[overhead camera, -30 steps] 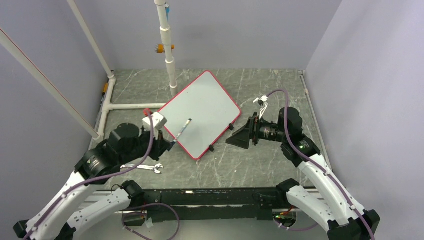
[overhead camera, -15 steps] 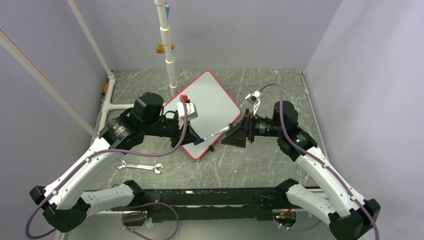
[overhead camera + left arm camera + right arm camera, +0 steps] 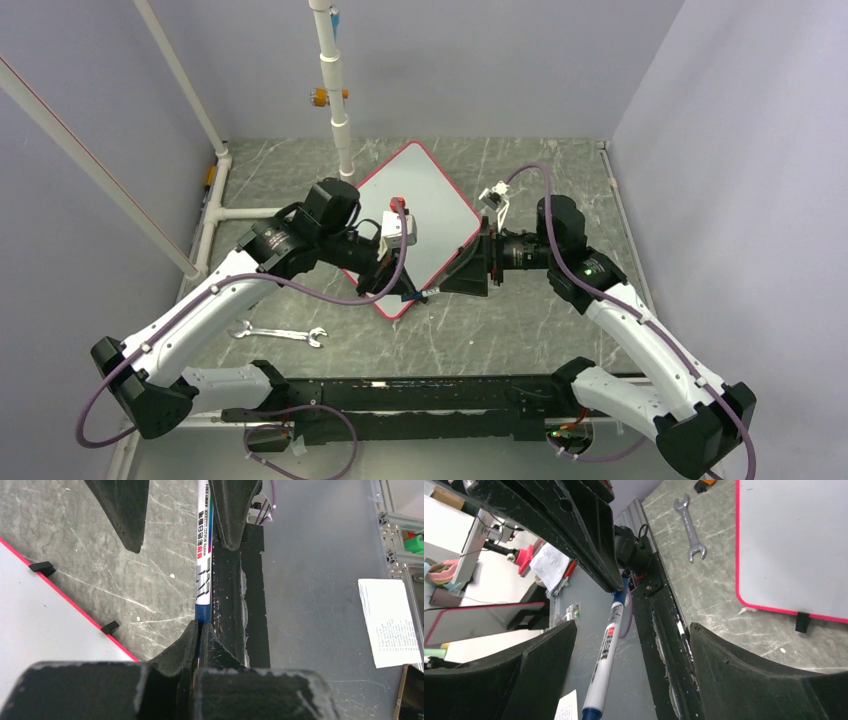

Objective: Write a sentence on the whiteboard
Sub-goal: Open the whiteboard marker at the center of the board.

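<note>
The left end effector [image 3: 199, 630] gripped the marker's [image 3: 203, 555] blue end at lower centre. The right end effector [image 3: 633, 627] stood wide, straddling its barrel. The whiteboard [image 3: 430, 200] lay cornerwise on the surface [image 3: 520, 330], centre of the overhead frame.

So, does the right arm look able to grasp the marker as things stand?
Probably yes: the right gripper is open around the marker, whose blue end the left gripper pinches.

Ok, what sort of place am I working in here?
Probably a lab test cell, not a home: plain panel walls box in the table, a white pipe frame stands at its back, and a black mounting rail runs along its near edge.
</note>
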